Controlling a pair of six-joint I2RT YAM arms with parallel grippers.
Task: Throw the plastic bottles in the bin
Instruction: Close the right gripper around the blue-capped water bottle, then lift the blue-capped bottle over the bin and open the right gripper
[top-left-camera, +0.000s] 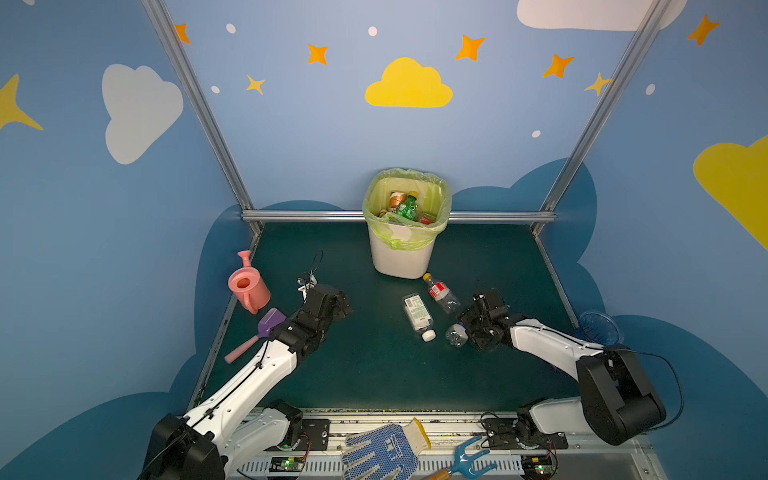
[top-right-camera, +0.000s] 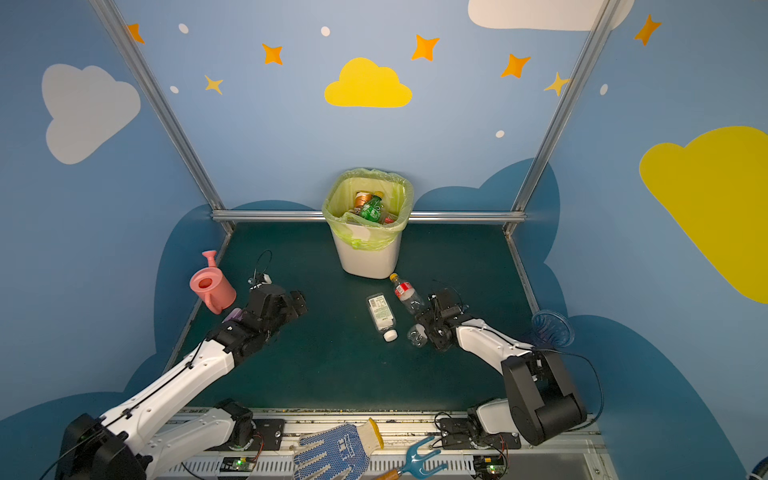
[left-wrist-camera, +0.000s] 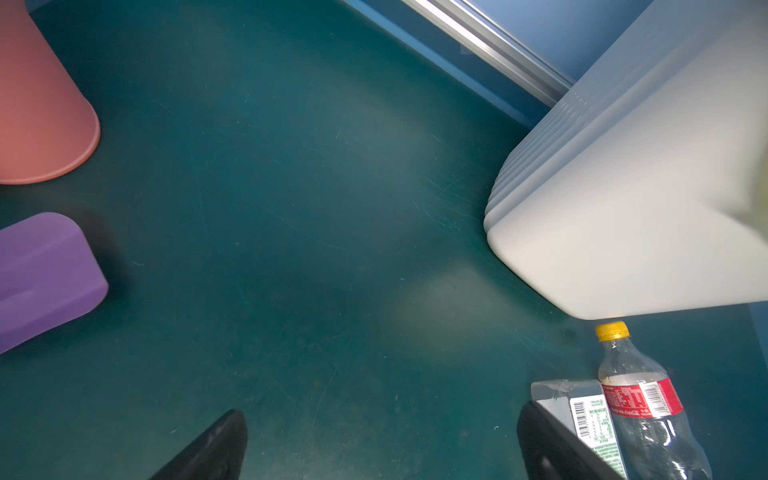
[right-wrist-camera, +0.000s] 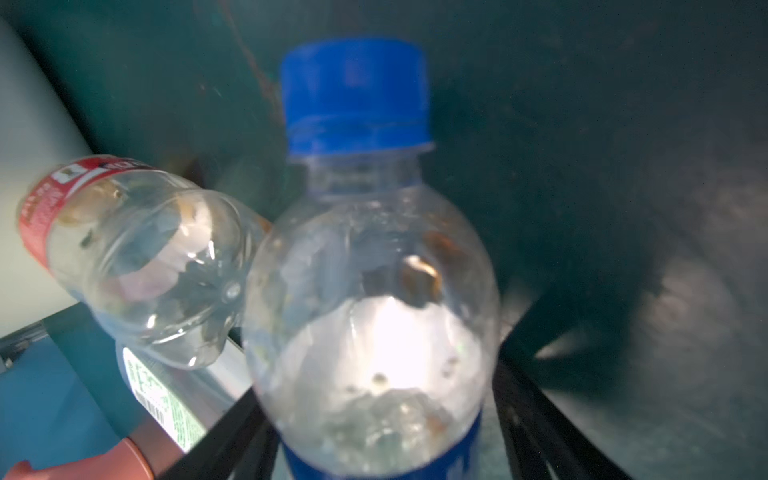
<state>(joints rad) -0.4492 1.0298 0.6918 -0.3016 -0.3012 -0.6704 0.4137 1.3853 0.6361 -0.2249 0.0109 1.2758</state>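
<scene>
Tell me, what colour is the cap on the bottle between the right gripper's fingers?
Blue; the cap shows best in the right wrist view.
</scene>
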